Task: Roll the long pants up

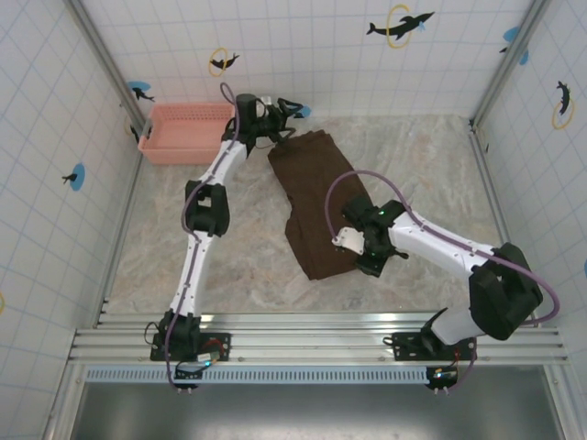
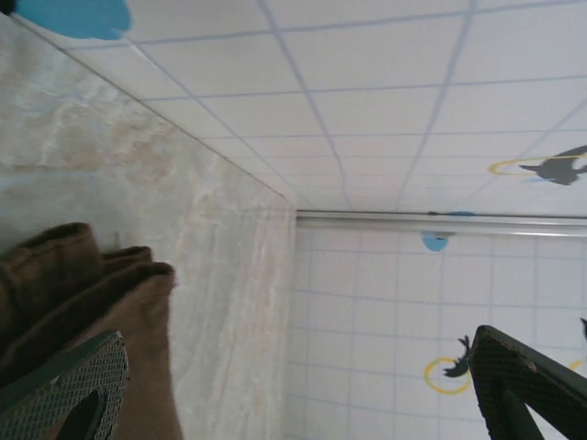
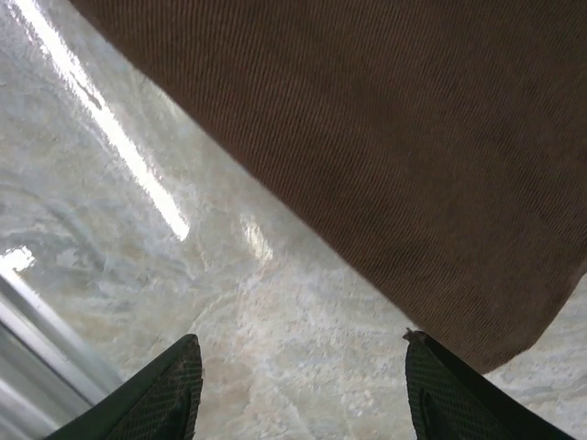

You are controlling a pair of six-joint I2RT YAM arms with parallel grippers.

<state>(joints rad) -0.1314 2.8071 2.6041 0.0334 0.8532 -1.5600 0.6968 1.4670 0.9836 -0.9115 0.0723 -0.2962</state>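
1. Near edge: the right gripper (image 1: 345, 242) hangs low over the near end of the pants (image 1: 316, 197), jaws parted and empty. In its wrist view bare table (image 3: 229, 302) lies between the fingers (image 3: 170, 394), with the hem corner just beside one of them.
2. Centre: the pants lie flat on the table as one long dark brown strip. It runs from the near hem toward the back wall, angled a little to the left.
3. Handling: the cloth is finely ribbed and looks soft, limp and light. It should sag from any pinch and slide on the glossy tabletop rather than hold a shape, so a roll will likely slacken unless kept tight.
4. Where to hold: the near hem looks best, pinched at its corners through every layer and then turned over onto itself. A grab of the top layer alone would likely peel the stack apart.
5. Far end: the left gripper (image 1: 282, 117) sits at the strip's far-left corner, jaws spread wide with nothing between them. Its wrist view shows stacked brown edges close by one finger (image 2: 64, 394); whether that pad touches the cloth cannot be told.
6. Beyond: a pink basket (image 1: 188, 133) stands in the back-left corner, near the pants' far end but apart from them.
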